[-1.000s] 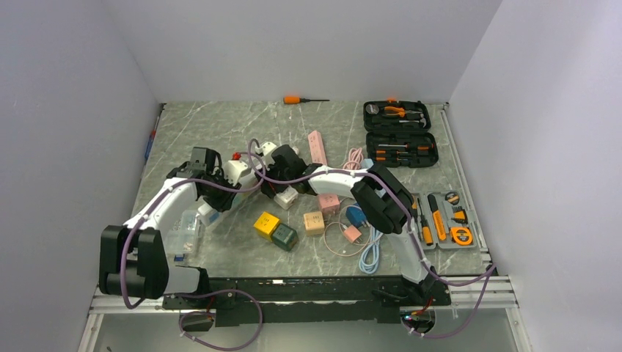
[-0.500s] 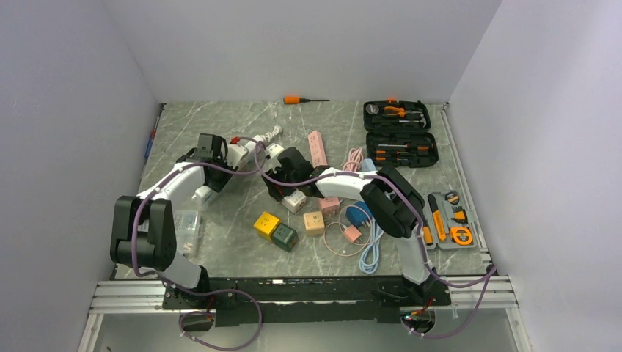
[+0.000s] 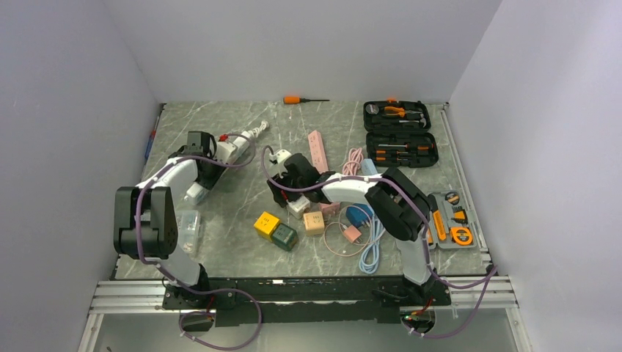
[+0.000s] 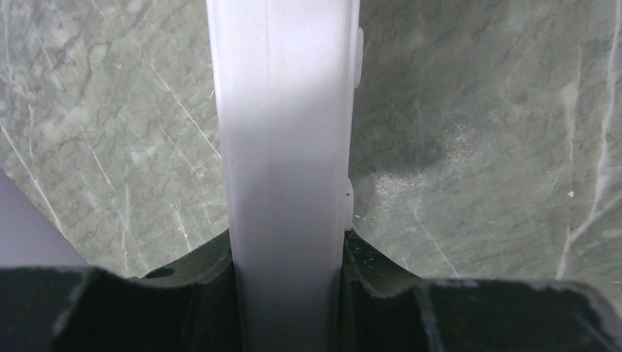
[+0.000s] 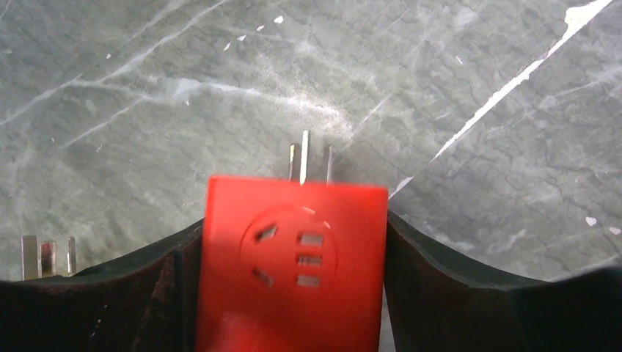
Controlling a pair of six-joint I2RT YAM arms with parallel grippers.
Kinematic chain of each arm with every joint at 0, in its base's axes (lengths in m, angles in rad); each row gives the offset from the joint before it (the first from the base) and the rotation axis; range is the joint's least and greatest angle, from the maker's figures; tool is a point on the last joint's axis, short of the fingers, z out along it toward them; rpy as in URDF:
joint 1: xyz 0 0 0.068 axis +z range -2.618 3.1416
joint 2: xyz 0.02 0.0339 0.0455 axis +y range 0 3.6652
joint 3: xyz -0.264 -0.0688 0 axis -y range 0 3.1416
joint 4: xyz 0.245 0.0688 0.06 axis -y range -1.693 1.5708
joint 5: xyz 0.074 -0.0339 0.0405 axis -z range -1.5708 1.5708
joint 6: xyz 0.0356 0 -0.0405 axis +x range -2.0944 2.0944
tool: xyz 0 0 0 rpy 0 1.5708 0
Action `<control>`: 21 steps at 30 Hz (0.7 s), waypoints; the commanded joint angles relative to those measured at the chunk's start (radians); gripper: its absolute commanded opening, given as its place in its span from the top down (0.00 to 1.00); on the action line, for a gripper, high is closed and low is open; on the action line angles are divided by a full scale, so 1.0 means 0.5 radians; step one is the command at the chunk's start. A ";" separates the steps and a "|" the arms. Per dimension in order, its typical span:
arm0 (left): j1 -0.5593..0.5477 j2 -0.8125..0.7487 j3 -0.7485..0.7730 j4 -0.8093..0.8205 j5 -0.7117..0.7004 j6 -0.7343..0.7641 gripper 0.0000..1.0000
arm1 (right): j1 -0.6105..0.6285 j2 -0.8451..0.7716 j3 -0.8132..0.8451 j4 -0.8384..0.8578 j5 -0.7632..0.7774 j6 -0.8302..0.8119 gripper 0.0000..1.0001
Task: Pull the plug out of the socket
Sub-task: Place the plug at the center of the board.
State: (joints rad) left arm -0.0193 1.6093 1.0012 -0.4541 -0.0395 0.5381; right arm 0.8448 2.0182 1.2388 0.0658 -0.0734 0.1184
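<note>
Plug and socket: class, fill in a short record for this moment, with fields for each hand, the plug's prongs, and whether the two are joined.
Left hand: closed on white socket strip
Right hand: opening around red plug
Prongs: bare, over the marble table
Joined: no, plug and strip are apart
Task state: plug is out of the socket

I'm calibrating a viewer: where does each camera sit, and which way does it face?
Top external: above and behind the bases, looking down at the table; left arm and right arm show.
Left wrist: on the left arm, facing the table past the left gripper, clamped on the white power strip.
Right wrist: likewise, facing the table past the right gripper, which is opening around the red adapter.
Shared: top and left wrist both show the white power strip.
</note>
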 commanded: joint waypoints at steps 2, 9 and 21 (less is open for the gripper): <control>0.032 0.053 0.103 -0.063 0.084 -0.017 0.96 | -0.035 -0.219 -0.040 0.093 0.013 0.080 0.22; 0.210 0.023 0.226 -0.214 0.330 -0.120 0.41 | -0.044 -0.448 -0.041 0.043 0.022 0.123 0.01; 0.167 -0.337 0.344 -0.521 0.609 -0.210 0.18 | -0.076 -0.577 0.408 -0.491 0.025 0.481 0.00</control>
State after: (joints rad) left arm 0.0895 1.5135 1.1435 -0.6495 0.1940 0.4572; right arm 0.8146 1.7836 1.3659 -0.0837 -0.0566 0.2752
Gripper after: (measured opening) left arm 0.809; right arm 0.994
